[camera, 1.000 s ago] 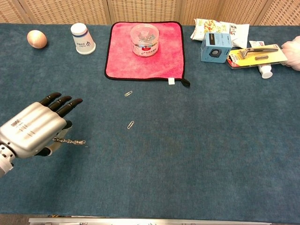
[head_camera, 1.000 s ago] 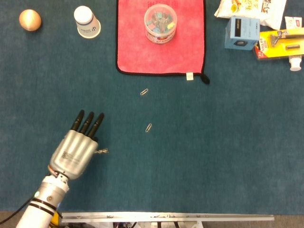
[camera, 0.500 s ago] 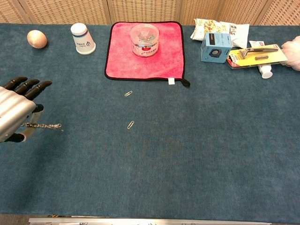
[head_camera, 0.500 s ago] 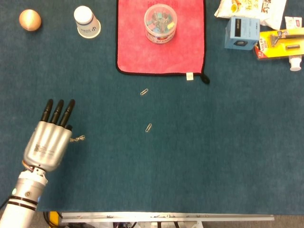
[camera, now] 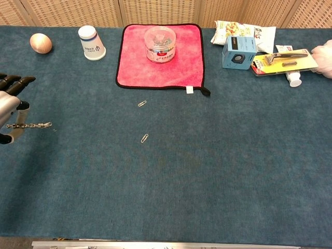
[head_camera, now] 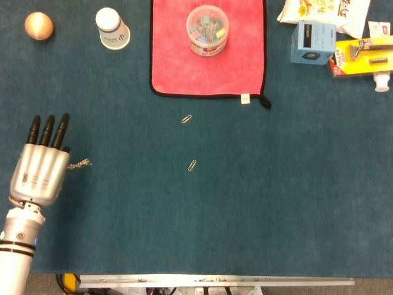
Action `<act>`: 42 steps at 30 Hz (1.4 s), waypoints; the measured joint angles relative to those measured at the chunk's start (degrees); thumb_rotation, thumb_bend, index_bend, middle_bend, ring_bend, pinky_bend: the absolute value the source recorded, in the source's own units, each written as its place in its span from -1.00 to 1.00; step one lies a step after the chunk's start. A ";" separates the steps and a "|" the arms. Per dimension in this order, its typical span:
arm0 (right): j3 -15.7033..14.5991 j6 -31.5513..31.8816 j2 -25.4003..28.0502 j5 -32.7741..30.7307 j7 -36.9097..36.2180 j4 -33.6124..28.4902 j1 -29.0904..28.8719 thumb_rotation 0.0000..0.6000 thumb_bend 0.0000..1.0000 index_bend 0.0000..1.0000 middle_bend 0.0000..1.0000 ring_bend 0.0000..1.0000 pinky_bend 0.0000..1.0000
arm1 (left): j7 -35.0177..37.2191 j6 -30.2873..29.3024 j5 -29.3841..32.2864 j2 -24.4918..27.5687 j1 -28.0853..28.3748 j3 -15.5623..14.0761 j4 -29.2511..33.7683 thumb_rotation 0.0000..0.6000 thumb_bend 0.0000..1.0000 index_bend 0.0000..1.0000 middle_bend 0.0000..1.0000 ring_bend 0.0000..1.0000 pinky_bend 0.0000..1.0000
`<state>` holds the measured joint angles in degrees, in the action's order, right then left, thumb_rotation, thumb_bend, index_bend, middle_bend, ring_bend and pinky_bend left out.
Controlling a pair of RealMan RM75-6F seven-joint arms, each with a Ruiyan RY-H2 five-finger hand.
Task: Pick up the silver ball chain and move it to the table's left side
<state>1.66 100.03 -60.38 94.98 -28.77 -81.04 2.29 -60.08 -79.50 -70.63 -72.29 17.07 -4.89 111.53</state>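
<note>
One left hand (head_camera: 40, 171) holding ball chain (head_camera: 80, 164) | two paper clips (head_camera: 186, 118) | one egg (head_camera: 38, 26)

We see the left hand (head_camera: 40, 169) at the tabletop's (head_camera: 276, 203) left edge, the ball chain (head_camera: 79, 164) sticking out to its right. Far behind stand an egg (head_camera: 38, 26) and, to its right, a bottle (head_camera: 112, 27); two paperclips (head_camera: 192, 165) lie mid-table.
</note>
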 measured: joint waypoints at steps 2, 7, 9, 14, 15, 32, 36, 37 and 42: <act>-0.01 -0.19 0.02 -0.04 0.03 -0.01 -0.05 1.00 -1.00 -0.84 -0.83 -1.00 -1.00 | 0.65 0.76 1.64 -0.24 0.39 0.98 -1.04 1.00 -0.29 0.08 -1.00 -1.00 -0.89; 0.02 -0.52 0.08 -0.23 0.08 -0.13 -0.18 1.00 -1.00 -0.84 -0.83 -1.00 -1.00 | 2.18 2.52 5.20 -1.03 1.39 2.89 -3.69 1.00 -0.29 0.07 -1.00 -1.00 -0.89; 0.06 -0.65 0.11 -0.35 0.02 -0.19 -0.22 1.00 -1.00 -0.84 -0.83 -1.00 -1.00 | 2.55 3.05 6.20 -1.34 1.68 3.27 -4.44 1.00 -0.29 0.06 -1.00 -1.00 -0.89; 0.03 -0.84 0.12 -0.32 0.15 -0.26 -0.30 1.00 -1.00 -0.84 -0.83 -1.00 -1.00 | 3.14 4.59 8.75 -2.40 2.47 3.84 -6.41 1.00 -0.29 0.04 -1.00 -1.00 -0.89; 0.03 -0.85 0.12 -0.34 0.16 -0.28 -0.30 1.00 -1.00 -0.84 -0.83 -1.00 -1.00 | 3.22 4.85 9.13 -2.65 2.61 3.90 -6.76 1.00 -0.29 0.04 -1.00 -1.00 -0.89; 0.03 -0.99 0.05 -0.31 0.17 -0.13 -0.37 1.00 -1.00 -0.84 -0.82 -1.00 -1.00 | 7.33 5.13 10.43 -2.86 2.69 3.26 -9.31 1.00 -0.29 -0.35 -1.00 -1.00 -0.89; 0.02 -1.53 0.02 -0.40 0.84 -0.38 -0.59 1.00 -1.00 -0.84 -0.82 -1.00 -1.00 | 9.38 4.19 9.38 -2.08 2.15 3.22 -9.18 1.00 -0.29 -0.37 -1.00 -1.00 -0.89; 0.01 -1.66 0.00 -0.42 1.04 -0.47 -0.64 1.00 -1.00 -0.84 -0.82 -1.00 -1.00 | 10.26 3.61 8.80 -1.63 1.88 3.25 -8.96 1.00 -0.29 -0.37 -1.00 -1.00 -0.89; 0.02 -2.71 -0.15 -0.58 2.58 -1.10 -1.08 1.00 -1.00 -0.84 -0.82 -1.00 -1.00 | 14.12 0.31 5.94 1.64 0.30 3.45 -6.91 1.00 -0.29 -0.37 -1.00 -1.00 -0.89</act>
<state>1.68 97.32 -60.52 94.40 -26.19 -82.14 1.21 -45.96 -79.19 -64.68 -70.65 17.37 -1.45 104.62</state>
